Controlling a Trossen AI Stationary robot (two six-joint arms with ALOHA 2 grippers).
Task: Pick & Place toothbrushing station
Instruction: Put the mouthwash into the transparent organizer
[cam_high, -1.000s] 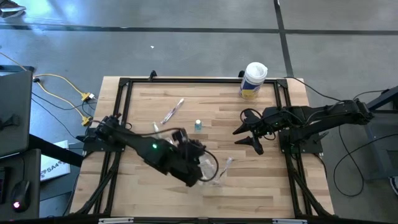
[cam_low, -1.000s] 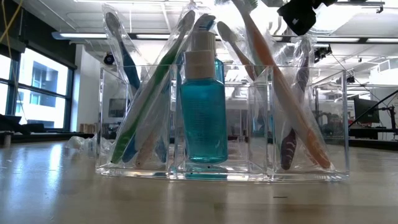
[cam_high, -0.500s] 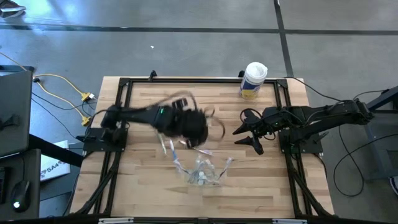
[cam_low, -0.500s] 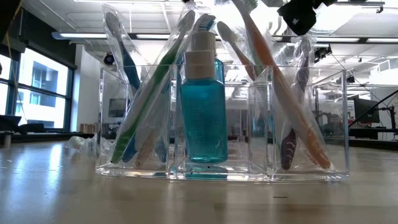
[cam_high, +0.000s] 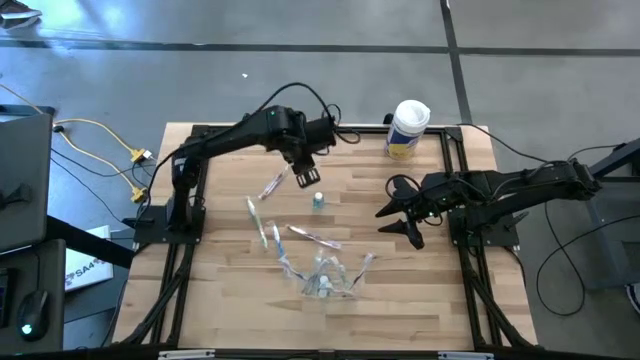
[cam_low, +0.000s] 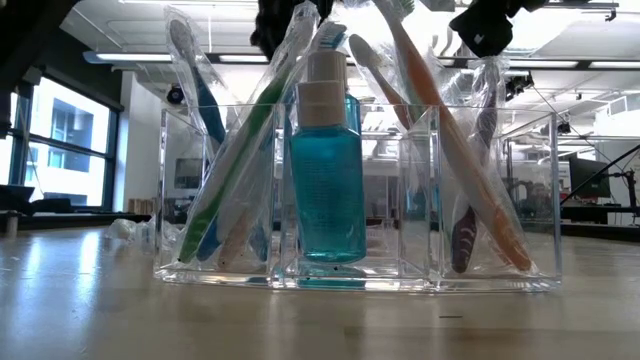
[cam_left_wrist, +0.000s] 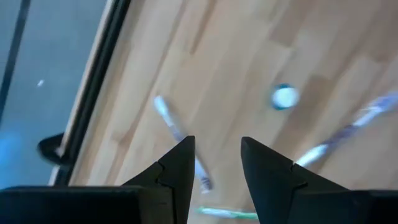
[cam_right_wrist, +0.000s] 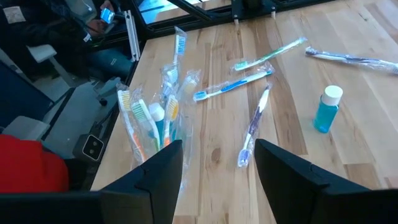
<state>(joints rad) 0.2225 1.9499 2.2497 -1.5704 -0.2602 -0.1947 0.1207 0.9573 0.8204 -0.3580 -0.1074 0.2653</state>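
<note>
**Holder part filled; loose brushes and a bottle waiting**

The clear holder (cam_high: 325, 280) is standing at the near-centre of the table (cam_high: 440, 300); in the low view it is already carrying several wrapped toothbrushes (cam_low: 455, 150) leaning in its compartments and a teal bottle (cam_low: 326, 175) upright in the middle one; so a fair part of the job is looking done. What is remaining, as far as the pictures show: a loose teal-liquid bottle (cam_high: 318, 201) is standing on the wood well apart from the holder; a wrapped brush (cam_high: 275, 183) is lying just beside the left gripper (cam_high: 307, 178); three or so more brushes (cam_high: 262, 222) are lying between that spot and the holder.

The left gripper is hovering over the far-left part of the table with its fingers parted and nothing between them; the wrist view is showing wood and parts of two brushes below through the gap. The right gripper (cam_high: 400, 215) is waiting at the right of the table, fingers partly open, likewise empty.

Hard to make out: the exact count of brushes inside the holder, since the wrappers are overlapping; the left wrist view is smearing the things below it; the low view is cutting off both arms.
</note>
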